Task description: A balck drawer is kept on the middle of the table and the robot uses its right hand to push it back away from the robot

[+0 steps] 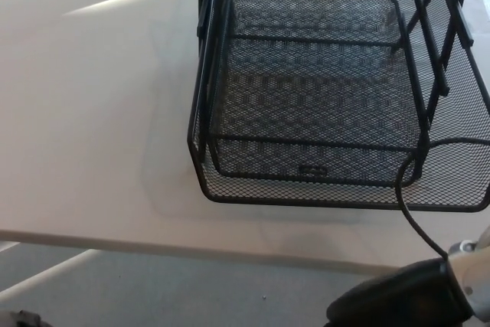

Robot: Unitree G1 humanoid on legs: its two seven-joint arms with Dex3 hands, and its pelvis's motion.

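A white tabletop [84,135] fills the left side. Right of centre sits the black mesh drawer [321,112], its front edge near the tabletop's near edge. At lower right, the right robot hand [409,304] shows partly, below that edge; whether its fingers are open cannot be told. A black cable [409,208] loops above it.

No text can be read; the small plate [312,169] on the drawer [314,89] is illegible.

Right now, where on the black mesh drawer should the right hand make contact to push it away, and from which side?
On the drawer's near front rim, low in the picture, coming from the robot's side. That edge runs straight across facing the robot, with bare table before it. The right arm is low right, fingers unseen.
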